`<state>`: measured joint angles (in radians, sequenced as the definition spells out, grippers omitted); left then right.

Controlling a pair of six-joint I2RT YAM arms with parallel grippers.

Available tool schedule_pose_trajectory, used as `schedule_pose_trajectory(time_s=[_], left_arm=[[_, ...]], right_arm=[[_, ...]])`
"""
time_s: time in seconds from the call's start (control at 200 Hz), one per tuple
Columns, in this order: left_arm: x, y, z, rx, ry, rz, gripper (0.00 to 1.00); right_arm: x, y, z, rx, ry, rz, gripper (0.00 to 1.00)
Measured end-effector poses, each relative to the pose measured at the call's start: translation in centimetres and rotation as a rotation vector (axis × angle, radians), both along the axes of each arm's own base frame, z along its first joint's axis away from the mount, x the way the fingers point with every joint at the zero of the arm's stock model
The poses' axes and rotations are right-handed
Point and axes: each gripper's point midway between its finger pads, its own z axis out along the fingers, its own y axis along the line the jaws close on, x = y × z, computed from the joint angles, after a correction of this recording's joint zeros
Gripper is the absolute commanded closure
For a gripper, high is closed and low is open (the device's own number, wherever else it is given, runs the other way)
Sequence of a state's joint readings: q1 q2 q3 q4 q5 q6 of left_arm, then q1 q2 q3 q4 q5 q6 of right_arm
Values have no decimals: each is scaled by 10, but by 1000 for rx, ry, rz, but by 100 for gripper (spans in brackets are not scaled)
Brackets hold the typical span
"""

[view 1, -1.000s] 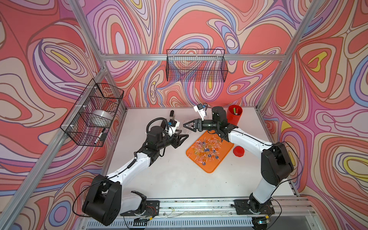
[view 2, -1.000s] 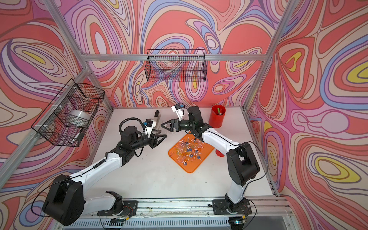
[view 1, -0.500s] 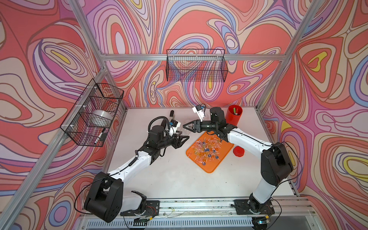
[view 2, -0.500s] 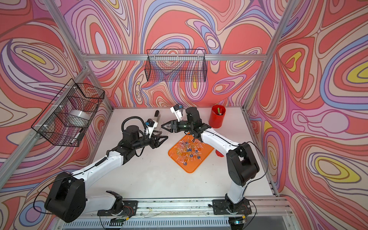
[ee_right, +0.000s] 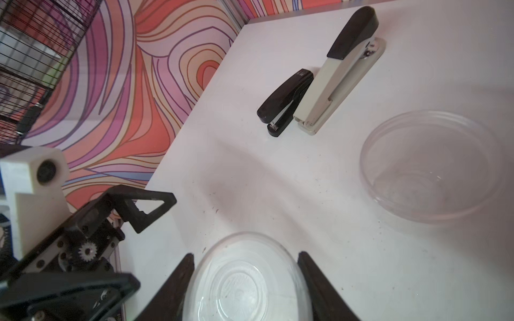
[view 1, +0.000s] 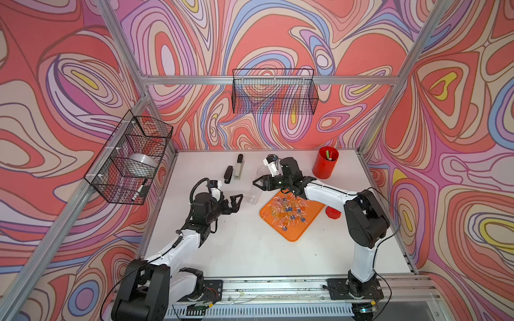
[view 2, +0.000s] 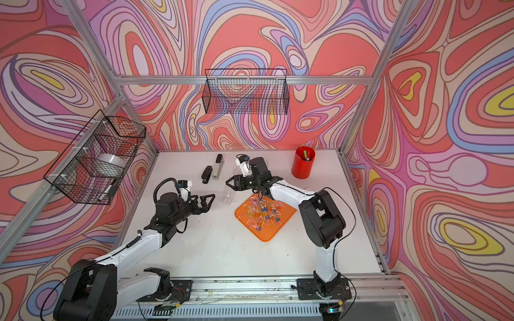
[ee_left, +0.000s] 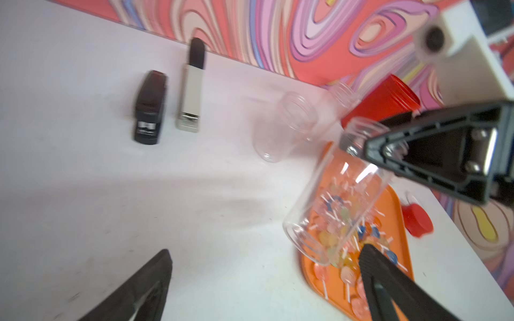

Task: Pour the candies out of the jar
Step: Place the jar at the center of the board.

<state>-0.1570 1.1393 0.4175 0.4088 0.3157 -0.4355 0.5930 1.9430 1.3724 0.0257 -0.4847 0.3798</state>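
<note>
Left wrist camera looks out between the two spread fingers of the left gripper (ee_left: 265, 250): the jaws stand wide and hold nothing. Ahead of them and a little to the right is the jar (ee_left: 333, 200), clear plastic and tilted. It is clamped near its threaded neck by the right gripper (view 1: 257, 184), and its base slants down toward the left arm. So the jar's long axis runs roughly from one gripper to the other, with the base end near the open left jaws but apart from them. Whether the base touches the table (view 1: 236, 250) I cannot tell.

From the right wrist, the black fingers (ee_right: 317, 283) press on either side of the clear wall. Nothing coloured shows inside, so I judge the jar empty. Right of it, the candies (view 1: 286, 215) lie heaped on the orange tray (view 1: 292, 237), sticks pointing every way. I see none on the bare table. The red lid (view 1: 333, 213) sits just beside the tray, by the right arm.

To my eye the pouring is done, and what remains is to stand the jar down. The right arm already has it, so it is the nearer one. It would need to bring the neck upright and set the base on open table clear of the tray. The left jaws have no part in that.
</note>
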Motion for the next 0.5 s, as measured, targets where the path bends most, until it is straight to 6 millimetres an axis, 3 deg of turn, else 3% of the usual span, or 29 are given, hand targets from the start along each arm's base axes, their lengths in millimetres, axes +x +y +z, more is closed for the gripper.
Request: schedule_pose_trajectory(time_s=[0.085, 0.25, 0.501], left_arm=[[4, 18, 6, -26, -8, 77, 0], [10, 31, 17, -44, -30, 128, 0], [13, 48, 18, -59, -28, 184, 0]], right_arm=[[-2, 15, -11, -35, -23, 4, 57], [-2, 39, -29, -120, -104, -6, 57], [7, 55, -39, -238, -291, -59, 57]])
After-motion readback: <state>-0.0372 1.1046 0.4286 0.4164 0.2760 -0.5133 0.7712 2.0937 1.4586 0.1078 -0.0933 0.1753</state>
